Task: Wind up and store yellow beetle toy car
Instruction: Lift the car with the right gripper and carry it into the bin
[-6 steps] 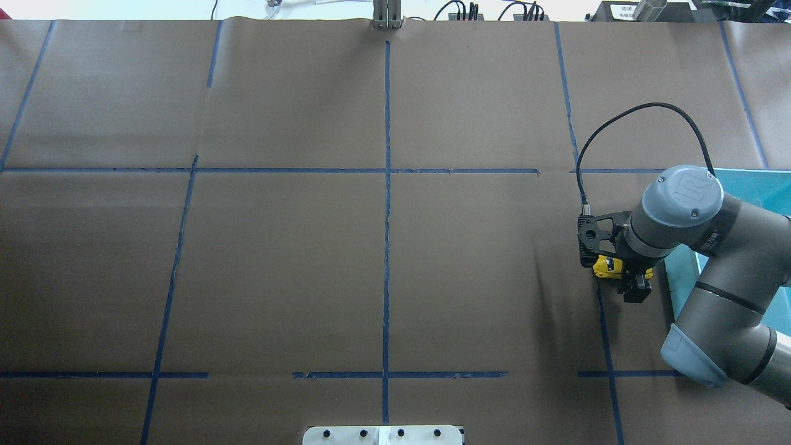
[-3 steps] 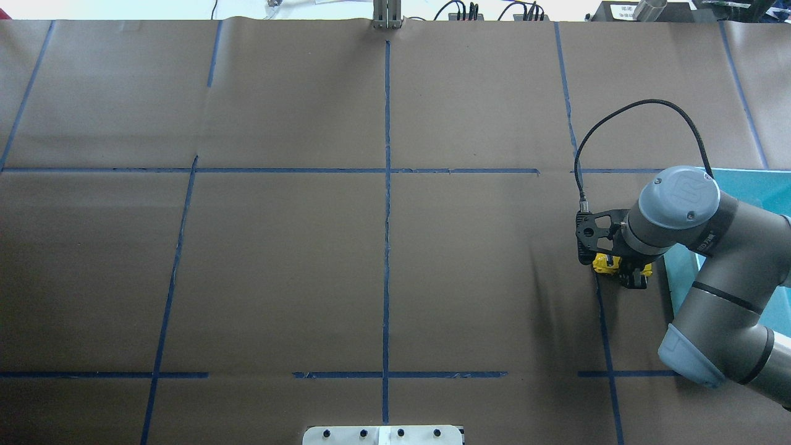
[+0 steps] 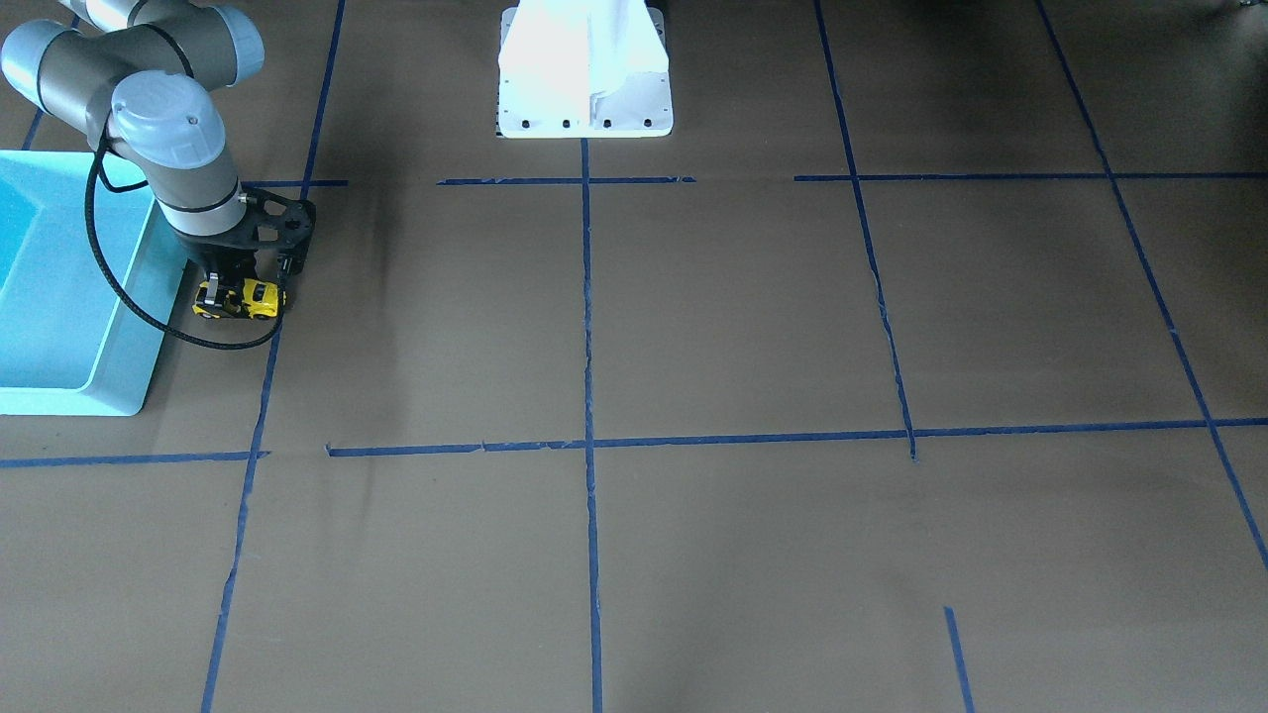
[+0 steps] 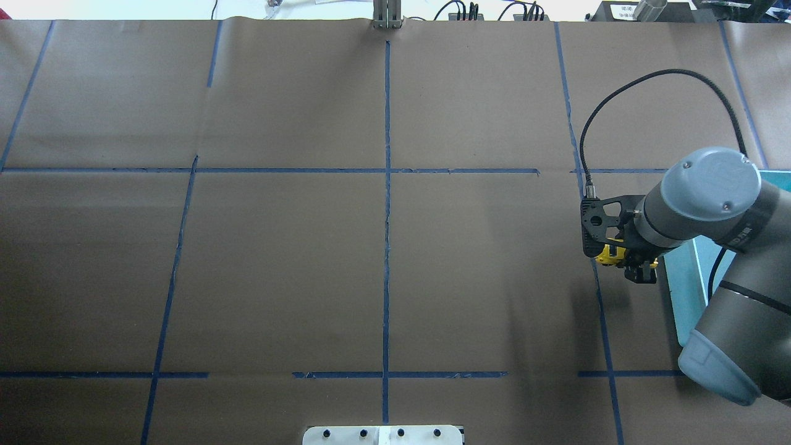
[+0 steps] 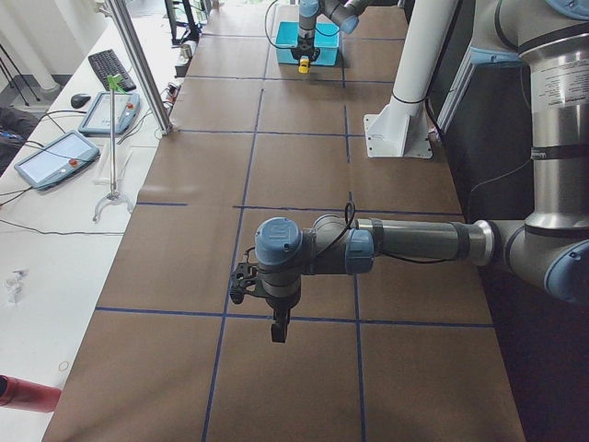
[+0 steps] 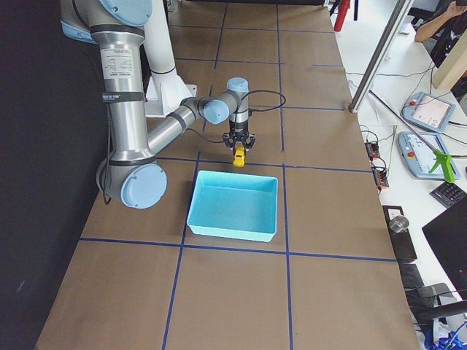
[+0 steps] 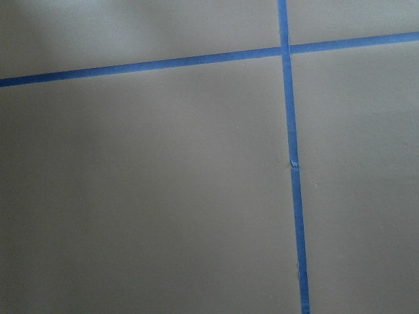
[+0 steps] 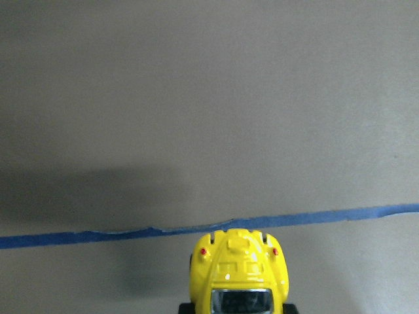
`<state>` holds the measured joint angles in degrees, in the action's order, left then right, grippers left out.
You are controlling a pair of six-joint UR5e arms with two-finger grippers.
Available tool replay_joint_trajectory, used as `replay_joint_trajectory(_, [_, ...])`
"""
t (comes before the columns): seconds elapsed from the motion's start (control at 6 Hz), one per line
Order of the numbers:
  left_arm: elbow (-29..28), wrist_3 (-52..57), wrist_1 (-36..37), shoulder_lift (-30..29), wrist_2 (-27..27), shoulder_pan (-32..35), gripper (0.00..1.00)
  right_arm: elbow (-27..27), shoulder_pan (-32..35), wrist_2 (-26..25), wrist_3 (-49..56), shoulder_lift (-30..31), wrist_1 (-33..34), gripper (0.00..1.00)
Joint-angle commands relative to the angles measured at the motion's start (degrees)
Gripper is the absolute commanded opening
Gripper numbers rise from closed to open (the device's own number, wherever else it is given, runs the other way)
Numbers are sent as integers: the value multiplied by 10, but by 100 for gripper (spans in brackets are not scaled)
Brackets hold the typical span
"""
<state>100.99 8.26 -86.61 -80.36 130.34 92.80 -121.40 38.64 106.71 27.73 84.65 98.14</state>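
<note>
Paper (image 4: 278,259), brown and marked off in squares with blue tape (image 4: 387,185), covers the table (image 6: 328,292). At the robot's right end, the right hand (image 4: 625,262) points straight down and pinches the little yellow toy car (image 3: 238,299) between its two fingers, gripping it across the body. The car sits level, with its tail at a tape line. It looks to be hanging a touch clear of the paper, though I can't be sure of that. Just beside it, on the side away from the table's middle, is a turquoise bin (image 6: 233,208). The car is outside the bin, close to its wall. A black cable (image 4: 680,70) loops up and over from the wrist. The left arm is stretched out well above the other end of the table, well apart from all this. Its hand (image 5: 279,331) points down above bare paper near a tape crossing, and from the one angle that shows it I cannot tell whether its fingers are apart or together.
</note>
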Motion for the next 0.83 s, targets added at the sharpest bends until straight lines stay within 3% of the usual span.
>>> replay_joint_trajectory(0.0, [-1, 0, 0, 0, 0, 1, 100, -71, 57, 4, 80, 23, 75, 0])
replay_joint_trajectory(0.33, [-4, 0, 0, -1, 0, 1, 100, -70, 121, 24, 233, 109, 62, 0])
replay_joint_trajectory(0.67, [-4, 9, 0, -1, 0, 3, 100, 52, 134, 29, 247, 148, -117, 0])
